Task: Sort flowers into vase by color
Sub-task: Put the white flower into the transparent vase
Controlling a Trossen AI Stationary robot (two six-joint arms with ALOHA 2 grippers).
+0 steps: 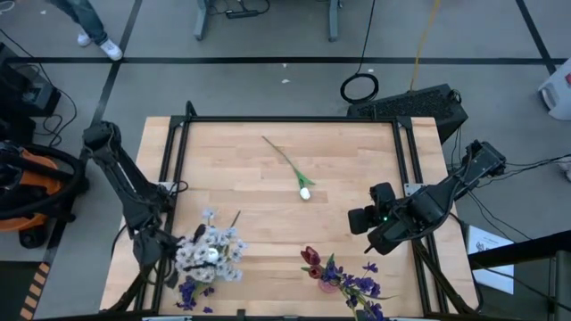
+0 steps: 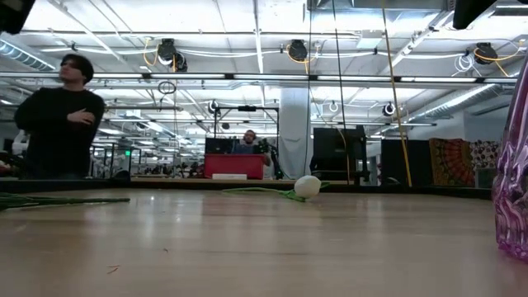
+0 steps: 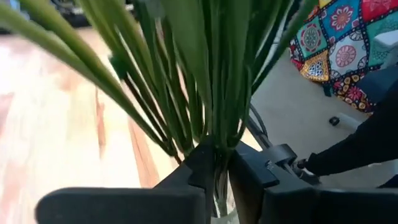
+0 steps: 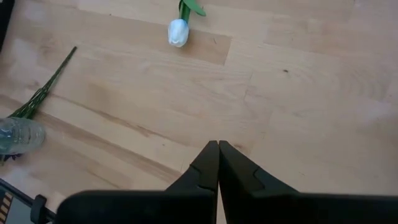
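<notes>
Mid-table, white tulip (image 1: 305, 192) well apart from the right tool (image 4: 218, 144), fingers pressed together, empty.

White tulip (image 1: 304, 191) flat mid-table; white/blue clusters (image 1: 211, 252), right-hand purple sprigs (image 1: 350, 282) upright in vases.

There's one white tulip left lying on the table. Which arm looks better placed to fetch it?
Probably the right. Its gripper hangs free with jaws shut, close to the white tulip, which shows clearly ahead in its wrist view. The left gripper is busy among green stems at the white bouquet.
</notes>
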